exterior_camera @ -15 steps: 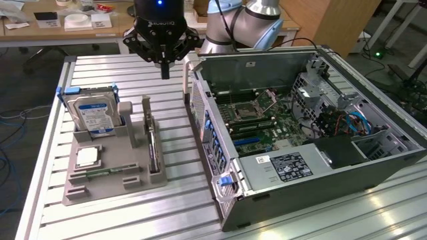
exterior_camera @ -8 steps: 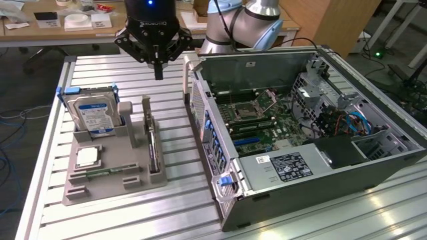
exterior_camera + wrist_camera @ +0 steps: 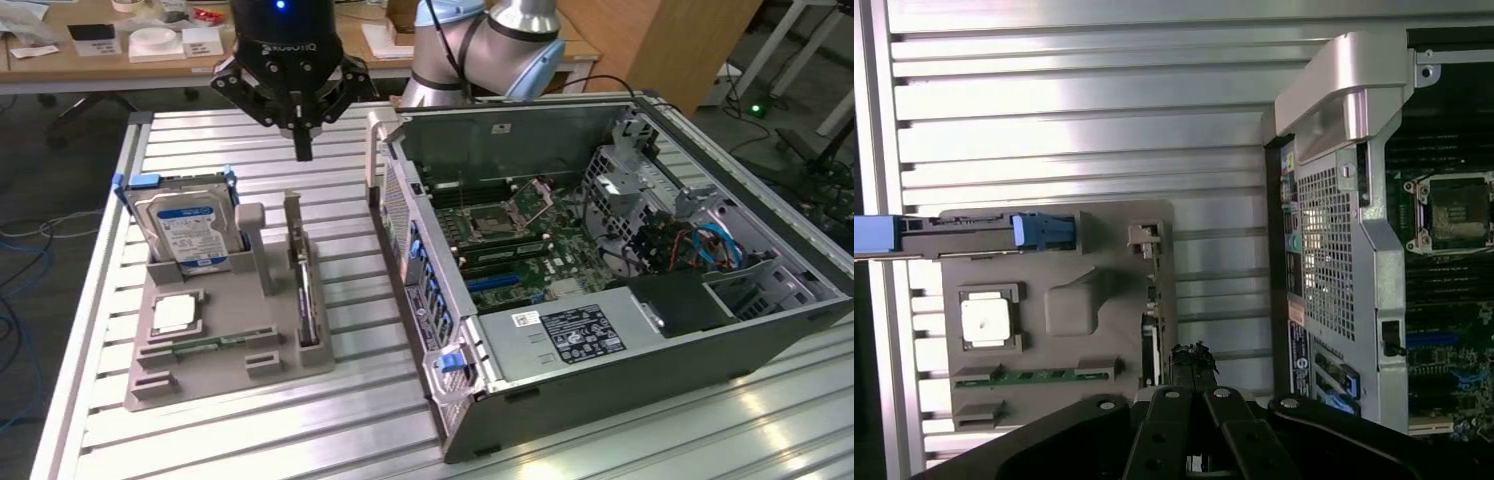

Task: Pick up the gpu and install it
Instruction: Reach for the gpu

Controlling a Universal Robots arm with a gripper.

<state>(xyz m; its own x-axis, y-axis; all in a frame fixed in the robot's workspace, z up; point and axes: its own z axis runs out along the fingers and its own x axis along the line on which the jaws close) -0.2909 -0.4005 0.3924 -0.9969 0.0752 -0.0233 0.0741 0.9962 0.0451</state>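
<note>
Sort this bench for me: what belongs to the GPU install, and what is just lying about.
Job:
gpu, on edge in the tray
gripper, shut, empty
open PC case

Lying about:
hard drive
processor
memory stick

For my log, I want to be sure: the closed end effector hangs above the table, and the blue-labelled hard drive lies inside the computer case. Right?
Not quite. The exterior view shows the blue-labelled hard drive standing upright in the grey holder on the table, outside the computer case. The closed end effector does hang above the table.
</note>
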